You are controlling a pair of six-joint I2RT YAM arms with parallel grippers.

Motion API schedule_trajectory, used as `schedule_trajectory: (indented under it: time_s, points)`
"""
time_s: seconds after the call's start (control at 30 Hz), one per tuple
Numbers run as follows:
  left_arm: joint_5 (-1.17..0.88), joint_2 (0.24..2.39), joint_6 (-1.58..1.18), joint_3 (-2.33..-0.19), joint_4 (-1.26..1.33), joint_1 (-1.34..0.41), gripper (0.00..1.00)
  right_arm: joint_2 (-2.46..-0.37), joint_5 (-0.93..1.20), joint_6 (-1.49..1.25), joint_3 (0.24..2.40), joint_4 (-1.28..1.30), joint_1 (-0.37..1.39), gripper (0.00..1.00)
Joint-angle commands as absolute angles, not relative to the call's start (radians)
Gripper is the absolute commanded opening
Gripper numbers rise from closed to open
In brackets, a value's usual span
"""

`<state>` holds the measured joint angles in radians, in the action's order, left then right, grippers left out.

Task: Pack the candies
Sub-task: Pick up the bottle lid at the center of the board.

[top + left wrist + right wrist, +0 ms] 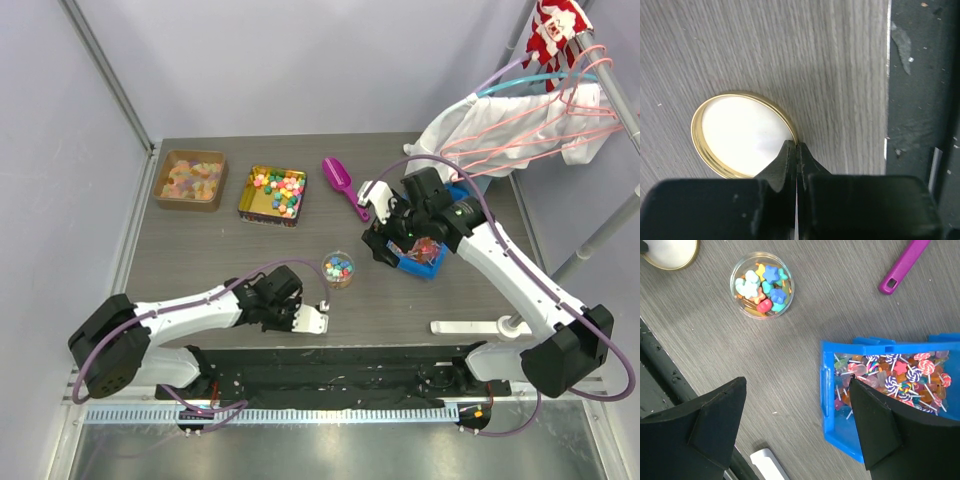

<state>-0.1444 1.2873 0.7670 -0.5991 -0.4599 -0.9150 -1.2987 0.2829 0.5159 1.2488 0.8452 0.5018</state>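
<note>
— Candies (190, 178) at upper left of the top view: orange, yellow and pale pieces heaped in a brown tray (190, 208). Just right of that, a gold tin (268, 218) of brighter sweets.

— Feel of them?

— Probably soft, light and a little tacky. Apt to clump, to squash under a squeeze and to cling to the jaws. Hard to pinch singly, so better lifted in bulk than piece by piece.

— Lower centre?

— Left gripper (796, 150), jaws pressed tight together, tips right at the rim of a gold lid (740, 135) lying on the desk (790, 50). Rim pinched or merely touched: impossible to tell.

— Further right?

— Clear cup (761, 284), open-topped, with blue, yellow and red shapes inside, near the lid. Higher up, at upper centre, a purple scoop (345, 188), well apart from the left arm. Looks like the sensible tool for the candies: take it by the handle, toward the end, and keep the bowl level.

— And toward the right of the frame?

— Blue bin (826, 400) of lollipops. Right gripper (795, 435) over its wall, jaws spread wide and grasping nothing, one side above the bin, the other above bare desk.
</note>
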Motion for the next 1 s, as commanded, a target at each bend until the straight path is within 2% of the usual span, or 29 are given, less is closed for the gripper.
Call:
schedule_trajectory:
  time_s: [0.0,0.1,0.23,0.3,0.4,0.5,0.67,0.77,0.97]
  points:
    - [-0.227,1.258,0.761,-0.693,-0.566,-0.896,0.00,-1.281,0.330,0.515,1.304,0.818,0.497,0.88]
    - [-0.329,1.206,0.781,-0.782,-0.668,-0.832,0.00,-1.264,0.363,0.522,1.305,0.813,0.499,0.90]
    - [-0.555,1.108,0.821,-0.919,-0.805,-0.635,0.00,-1.247,0.449,0.465,1.321,0.787,0.497,0.91]
    - [-0.648,1.086,0.850,-1.003,-0.860,-0.545,0.00,-1.236,0.530,0.477,1.321,0.769,0.499,0.91]
    - [-0.768,1.101,0.888,-1.113,-0.980,-0.490,0.00,-1.198,0.538,0.527,1.302,0.704,0.497,0.92]
    - [-0.854,1.155,0.932,-1.187,-1.100,-0.472,0.00,-1.169,0.523,0.600,1.289,0.640,0.506,0.96]
    - [-0.939,1.253,1.009,-1.255,-1.257,-0.471,0.00,-1.128,0.460,0.825,1.201,0.520,0.564,0.96]
    - [-0.966,1.304,1.032,-1.288,-1.314,-0.471,0.00,-1.147,0.360,0.935,1.222,0.561,0.633,0.96]
    - [-0.995,1.399,1.101,-1.377,-1.431,-0.471,0.00,-1.233,0.290,1.066,1.250,0.647,0.762,0.95]
